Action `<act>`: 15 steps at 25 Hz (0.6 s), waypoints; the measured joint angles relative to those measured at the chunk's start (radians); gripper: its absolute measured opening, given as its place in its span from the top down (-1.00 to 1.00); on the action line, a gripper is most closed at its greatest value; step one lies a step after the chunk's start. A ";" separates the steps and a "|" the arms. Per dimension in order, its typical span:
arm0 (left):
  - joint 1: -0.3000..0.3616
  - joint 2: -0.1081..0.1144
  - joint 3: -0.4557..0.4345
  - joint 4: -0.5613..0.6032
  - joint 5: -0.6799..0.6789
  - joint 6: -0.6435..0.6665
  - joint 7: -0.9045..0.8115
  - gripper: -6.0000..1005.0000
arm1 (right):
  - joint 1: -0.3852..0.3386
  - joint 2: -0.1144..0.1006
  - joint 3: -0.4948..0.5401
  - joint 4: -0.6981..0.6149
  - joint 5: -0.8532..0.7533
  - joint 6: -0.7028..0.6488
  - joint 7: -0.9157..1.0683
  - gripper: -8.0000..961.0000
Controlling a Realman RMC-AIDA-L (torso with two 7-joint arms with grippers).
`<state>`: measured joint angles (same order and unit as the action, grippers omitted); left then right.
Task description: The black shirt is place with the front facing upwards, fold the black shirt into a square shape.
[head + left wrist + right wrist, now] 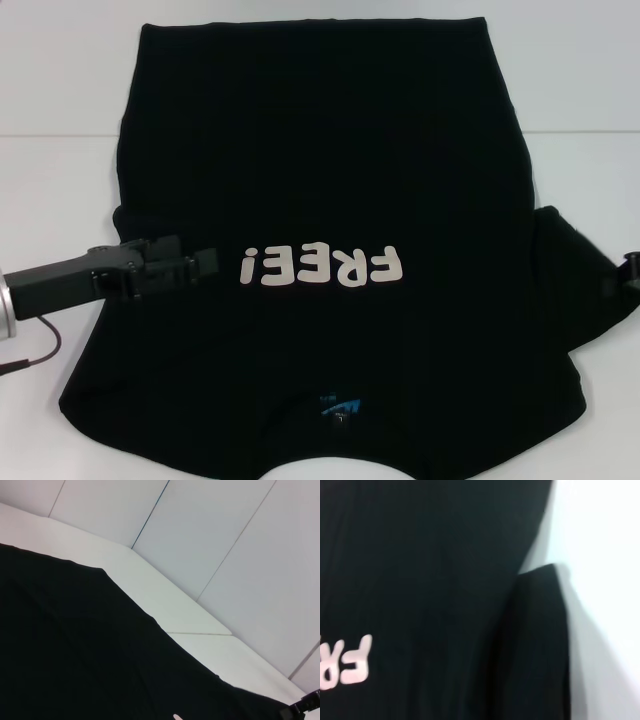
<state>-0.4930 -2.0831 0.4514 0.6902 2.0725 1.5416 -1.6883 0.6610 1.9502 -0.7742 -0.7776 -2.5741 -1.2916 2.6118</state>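
The black shirt (320, 200) lies face up across the white bench (60, 90), collar at the near edge. Soft, light and limp, it is best pinched at a sleeve seam or hem. The left hand (205, 262) rests on its chest, the right hand (632, 268) is closed on the right sleeve; whether the left is apart or together I cannot tell.

Cream block letters "FREE!" stand upside down on the black shirt (330, 170), its blue neck label unreadable.

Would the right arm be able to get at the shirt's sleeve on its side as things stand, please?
Yes. The right pincer sits at the table's edge, already closed on that sleeve of the black shirt. The left pincer is across the shirt.
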 joint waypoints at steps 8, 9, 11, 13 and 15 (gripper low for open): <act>0.006 0.000 -0.002 0.000 -0.021 -0.002 -0.008 -0.83 | -0.010 -0.026 0.034 -0.003 -0.008 0.016 0.004 0.90; 0.007 0.000 -0.002 0.000 -0.027 -0.001 -0.008 -0.83 | -0.011 -0.028 0.037 -0.005 -0.010 0.018 0.004 0.90; 0.008 0.000 -0.003 0.000 -0.037 -0.001 -0.011 -0.83 | -0.017 -0.031 0.041 -0.014 -0.012 0.020 0.006 0.90; 0.009 0.000 -0.003 0.000 -0.043 -0.001 -0.016 -0.83 | -0.024 -0.033 0.050 -0.026 -0.012 0.022 0.008 0.89; 0.009 0.001 -0.004 0.000 -0.050 -0.001 -0.019 -0.83 | -0.029 -0.037 0.067 -0.038 -0.012 0.022 0.008 0.89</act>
<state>-0.4841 -2.0819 0.4479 0.6903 2.0227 1.5407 -1.7068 0.6323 1.9135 -0.7072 -0.8157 -2.5864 -1.2696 2.6198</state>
